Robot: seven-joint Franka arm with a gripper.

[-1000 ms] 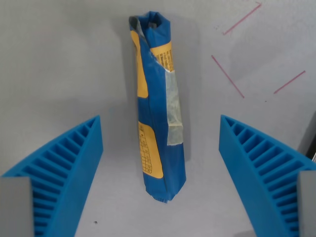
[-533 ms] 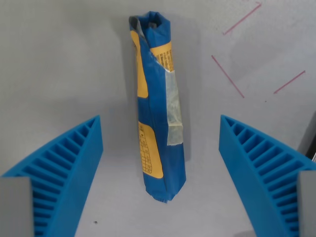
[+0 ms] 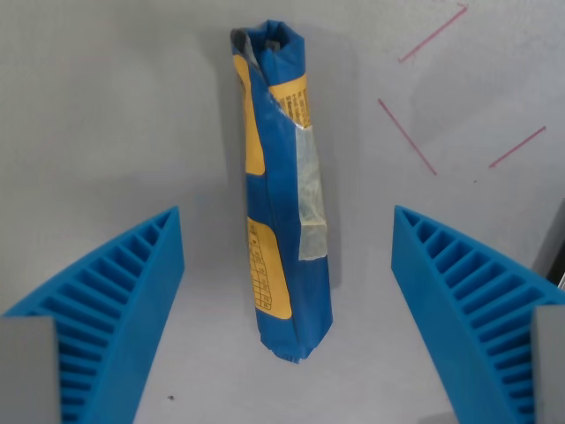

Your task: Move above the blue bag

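Note:
The blue bag (image 3: 284, 190) lies lengthwise on the grey table, a long narrow packet with yellow label patches and a strip of clear tape. It runs from the top centre of the wrist view down to the lower middle. My gripper (image 3: 287, 221) is open, and its midpoint falls over the bag's lower half. One ribbed blue finger (image 3: 115, 309) stands at the wrist view's left and the other finger (image 3: 463, 305) at its right. Each is well apart from the bag, and nothing is held between them.
Thin red lines (image 3: 406, 137) are drawn on the grey surface at the upper right. A dark object edge (image 3: 556, 261) shows at the wrist view's right border.

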